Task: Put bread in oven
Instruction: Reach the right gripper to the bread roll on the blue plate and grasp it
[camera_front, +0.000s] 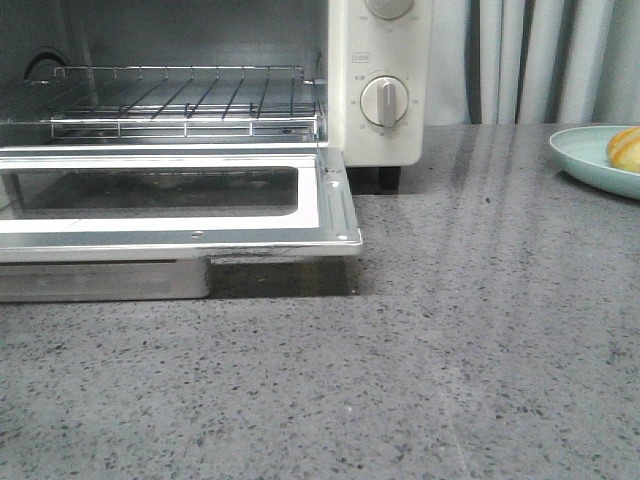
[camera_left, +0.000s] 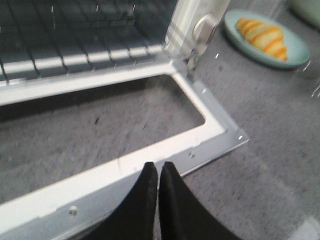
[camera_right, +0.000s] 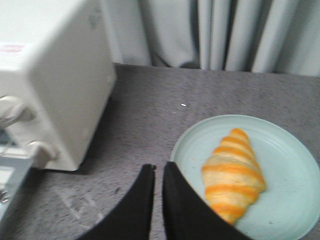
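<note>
Golden-orange, cream-striped croissant roll (camera_right: 233, 176) lying on pale green round plate (camera_right: 295, 200), 3 o'clock of cream-white toaster oven (camera_front: 375, 90), glass door dropped. Left gripper (camera_left: 158, 172), right gripper (camera_right: 158, 175): black jaws nearly closed, empty.

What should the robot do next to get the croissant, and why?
Probably open the right claw and lower it over the croissant. The oven door is already down, the croissant lies untouched on its plate, and that claw's fingers are together beside it.
</note>
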